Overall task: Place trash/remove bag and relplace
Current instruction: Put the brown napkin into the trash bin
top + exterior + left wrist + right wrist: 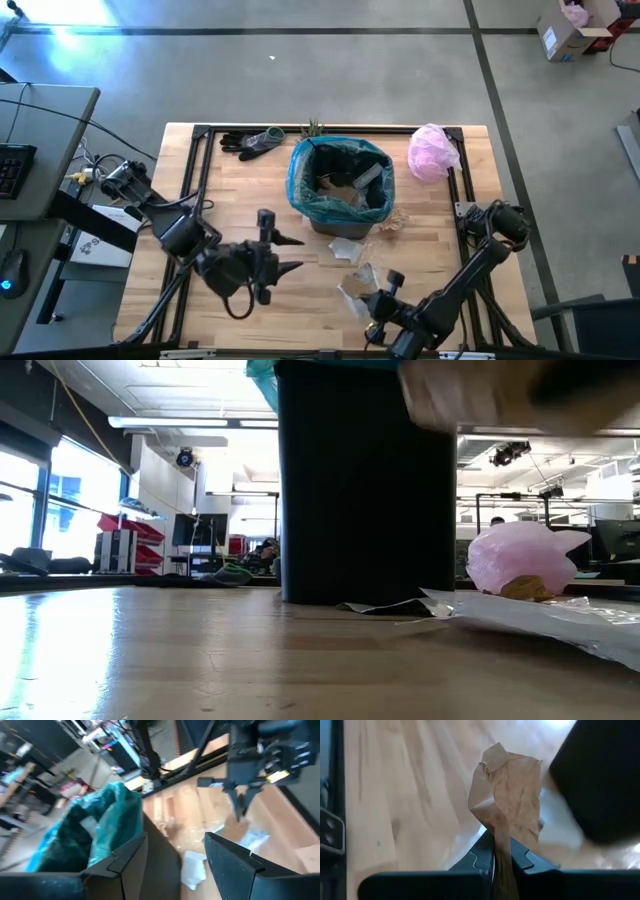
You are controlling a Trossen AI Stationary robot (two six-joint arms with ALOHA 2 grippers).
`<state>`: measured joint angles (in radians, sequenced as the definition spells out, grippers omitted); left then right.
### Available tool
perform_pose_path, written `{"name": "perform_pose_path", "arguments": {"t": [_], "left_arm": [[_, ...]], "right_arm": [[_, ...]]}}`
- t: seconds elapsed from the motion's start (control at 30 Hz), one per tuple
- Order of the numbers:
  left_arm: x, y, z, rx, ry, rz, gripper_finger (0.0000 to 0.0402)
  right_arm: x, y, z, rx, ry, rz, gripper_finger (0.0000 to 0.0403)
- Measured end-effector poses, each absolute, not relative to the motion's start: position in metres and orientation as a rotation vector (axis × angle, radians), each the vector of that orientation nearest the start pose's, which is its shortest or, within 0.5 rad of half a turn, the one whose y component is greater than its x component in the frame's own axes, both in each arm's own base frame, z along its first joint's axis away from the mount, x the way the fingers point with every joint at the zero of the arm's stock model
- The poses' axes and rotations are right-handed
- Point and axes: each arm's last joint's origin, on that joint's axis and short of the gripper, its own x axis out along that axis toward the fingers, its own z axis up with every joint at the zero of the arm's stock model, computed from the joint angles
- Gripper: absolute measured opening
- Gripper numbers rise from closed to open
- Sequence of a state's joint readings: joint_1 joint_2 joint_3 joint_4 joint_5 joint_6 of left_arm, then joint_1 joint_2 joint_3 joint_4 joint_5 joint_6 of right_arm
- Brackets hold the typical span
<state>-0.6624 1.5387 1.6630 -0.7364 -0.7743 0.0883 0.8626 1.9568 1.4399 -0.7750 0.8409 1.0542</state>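
Two arms reach in from the desk's (230, 310) left and right sides. We see the right gripper (501, 851) low at the near right, fingers clamped on a brown paper scrap (509, 795) among the trash (352, 252). The left gripper (292, 253) hangs level at the near left, fingers spread, pointing right. Farther back, the teal bag (305, 165) lines the black bin (365, 490) at the desk's centre.

The right gripper (362, 292) hangs just in front of the bin (341, 190), its fingers pinched shut on a brown paper scrap (512, 795). The left gripper (293, 252), fingers spread and empty, waits front-left of the bin.
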Motion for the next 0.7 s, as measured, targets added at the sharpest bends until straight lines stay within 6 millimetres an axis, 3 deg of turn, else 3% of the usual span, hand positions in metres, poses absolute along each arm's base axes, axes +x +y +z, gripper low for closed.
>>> {"name": "perform_pose_path", "arguments": {"t": [0.17,0.33,0.53,0.7], "left_arm": [[0.253,-0.193,0.408,0.522,0.432,0.142,0.0182],[0.244,-0.204,0.407,0.464,0.416,0.127,0.0182],[0.248,-0.218,0.387,0.424,0.486,0.116,0.0182],[0.262,-0.238,0.354,0.453,0.566,0.114,0.0182]], "right_arm": [[0.276,0.281,0.247,-0.118,0.635,-0.431,0.0000],[0.279,0.270,0.308,-0.236,0.560,-0.504,0.0000],[0.286,0.230,0.370,-0.275,0.546,-0.622,0.0000],[0.301,0.190,0.411,-0.257,0.548,-0.666,0.0000]]}}
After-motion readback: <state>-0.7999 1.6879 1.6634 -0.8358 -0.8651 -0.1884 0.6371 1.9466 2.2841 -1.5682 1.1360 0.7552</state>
